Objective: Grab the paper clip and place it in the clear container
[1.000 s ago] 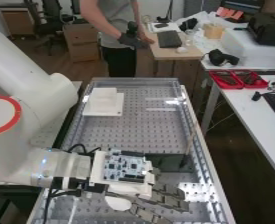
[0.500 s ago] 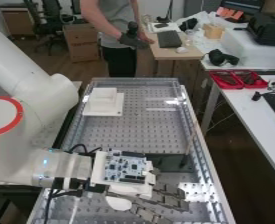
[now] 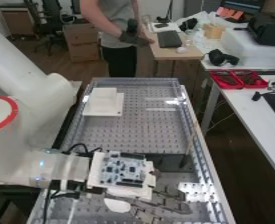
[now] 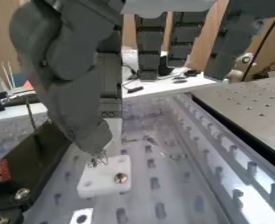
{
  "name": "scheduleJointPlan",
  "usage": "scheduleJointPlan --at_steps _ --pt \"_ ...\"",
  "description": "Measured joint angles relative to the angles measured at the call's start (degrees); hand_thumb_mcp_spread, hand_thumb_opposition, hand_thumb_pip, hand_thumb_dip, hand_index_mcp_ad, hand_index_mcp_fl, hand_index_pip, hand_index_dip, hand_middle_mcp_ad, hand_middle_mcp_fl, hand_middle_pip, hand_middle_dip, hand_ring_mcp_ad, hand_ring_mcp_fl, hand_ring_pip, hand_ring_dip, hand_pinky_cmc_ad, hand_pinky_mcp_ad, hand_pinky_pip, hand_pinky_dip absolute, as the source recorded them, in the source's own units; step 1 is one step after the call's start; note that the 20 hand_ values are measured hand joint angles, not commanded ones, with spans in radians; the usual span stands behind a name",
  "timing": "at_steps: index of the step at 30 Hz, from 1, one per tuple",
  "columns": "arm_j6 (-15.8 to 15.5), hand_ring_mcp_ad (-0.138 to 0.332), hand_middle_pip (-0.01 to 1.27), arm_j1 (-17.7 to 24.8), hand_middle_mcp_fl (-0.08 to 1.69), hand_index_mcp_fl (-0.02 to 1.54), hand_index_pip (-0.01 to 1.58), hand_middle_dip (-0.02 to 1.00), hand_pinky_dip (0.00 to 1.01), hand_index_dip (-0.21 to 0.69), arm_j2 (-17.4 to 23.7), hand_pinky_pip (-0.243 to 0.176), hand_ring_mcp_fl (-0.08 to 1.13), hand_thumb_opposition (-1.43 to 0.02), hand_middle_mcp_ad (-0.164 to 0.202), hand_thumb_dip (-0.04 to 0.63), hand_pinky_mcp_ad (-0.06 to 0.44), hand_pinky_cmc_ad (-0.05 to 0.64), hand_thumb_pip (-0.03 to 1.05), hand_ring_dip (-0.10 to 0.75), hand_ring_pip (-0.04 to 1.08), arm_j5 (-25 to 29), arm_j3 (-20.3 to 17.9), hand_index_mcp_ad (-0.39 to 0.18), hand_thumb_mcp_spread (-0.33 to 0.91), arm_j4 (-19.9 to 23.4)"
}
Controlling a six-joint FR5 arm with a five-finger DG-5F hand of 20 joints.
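Observation:
In the high view the hand [image 3: 123,174] is low over the near part of the bench, with a circuit board on its back. The wrist view has the hand [image 4: 61,85] close above a small white block [image 4: 102,185]. A thin bent wire, apparently the paper clip [image 4: 98,160], stands at the block's upper end, right under the hand; whether it is held or only touched is unclear. A large clear-walled tray [image 3: 136,81] with a perforated floor lies around the work area; I cannot tell whether it is the clear container.
White stacked plates [image 3: 103,106] lie at the tray's far left. A dark box [image 3: 167,161] stands just beyond the hand. Red bins [image 3: 237,79] are on the right-hand table. Clear walls with bolts run beside the hand in the wrist view.
The hand has barely moved, tilting slightly. The plates and the dark box have kept their places.

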Motion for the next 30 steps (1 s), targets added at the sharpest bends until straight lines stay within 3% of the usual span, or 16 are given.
scheduleJointPlan --at_steps 6,16,22,30 --pt "2.4 0.087 0.12 0.2 0.22 0.58 1.42 0.18 0.19 0.000 1.6 0.084 0.07 -0.95 0.058 0.271 0.274 0.332 0.66 0.087 0.10 0.4 -1.2 -0.185 0.46 2.5" --pt "9.8 0.089 0.12 2.1 0.25 0.65 1.35 0.18 0.19 0.000 7.7 0.084 0.08 -0.97 0.059 0.267 0.274 0.328 0.65 0.087 0.10 0.5 -6.0 -0.182 0.46 11.5" --pt "15.6 0.087 0.12 6.1 0.25 0.67 1.34 0.18 0.20 -0.003 13.7 0.098 0.08 -0.97 0.059 0.267 0.276 0.328 0.65 0.087 0.10 -0.1 -11.3 -0.180 0.46 20.9" --pt "17.9 0.086 0.12 12.6 0.25 0.67 1.34 0.18 0.20 -0.003 18.2 0.098 0.09 -0.98 0.061 0.267 0.272 0.328 0.65 0.094 0.11 0.1 -15.8 -0.180 0.46 25.5"
